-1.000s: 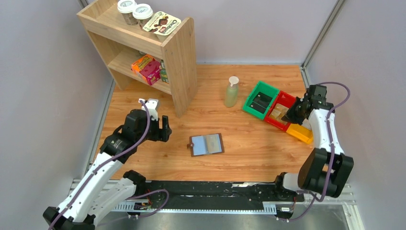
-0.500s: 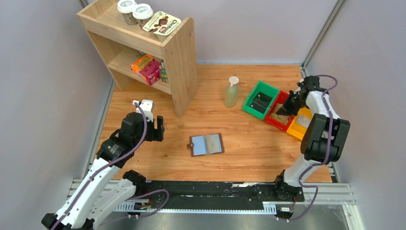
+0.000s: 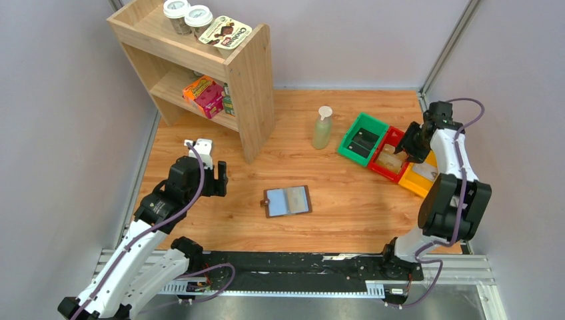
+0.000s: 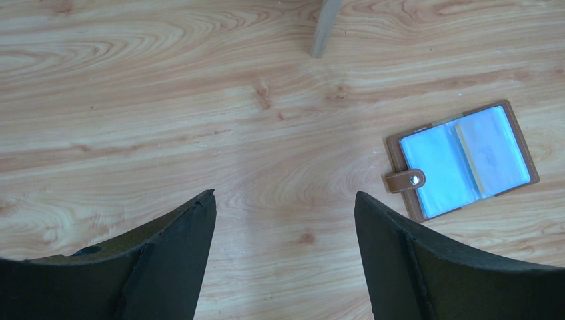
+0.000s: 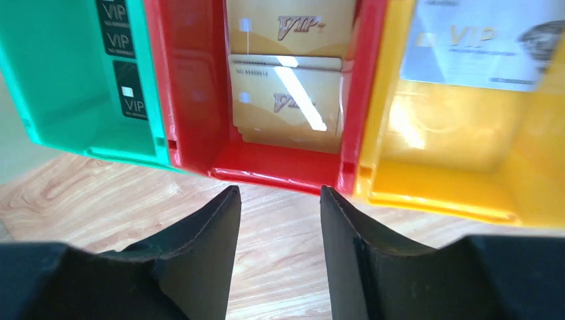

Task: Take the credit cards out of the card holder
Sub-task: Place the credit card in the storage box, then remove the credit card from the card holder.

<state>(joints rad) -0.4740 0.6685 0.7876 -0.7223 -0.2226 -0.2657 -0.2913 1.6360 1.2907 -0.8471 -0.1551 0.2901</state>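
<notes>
Brown holder (image 3: pixel 287 201) lies open at tabletop (image 3: pixel 346 220) centre, well right of open left gripper (image 4: pixel 284 200); gold cards (image 5: pixel 286 100) lie in red bin (image 5: pixel 192 100) beyond open right gripper (image 5: pixel 280 193)

top: high at near edge, looking down on whole table (image 3: pixel 346 223) | left wrist: mid-height, facing down, shares card holder (image 4: pixel 463 160) with top | right wrist: close, facing red bin (image 5: pixel 190 100), shared with top

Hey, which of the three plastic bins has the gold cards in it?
The red bin, in the middle, holds the gold cards; the green bin holds dark cards, the yellow bin a pale grey card.
</notes>
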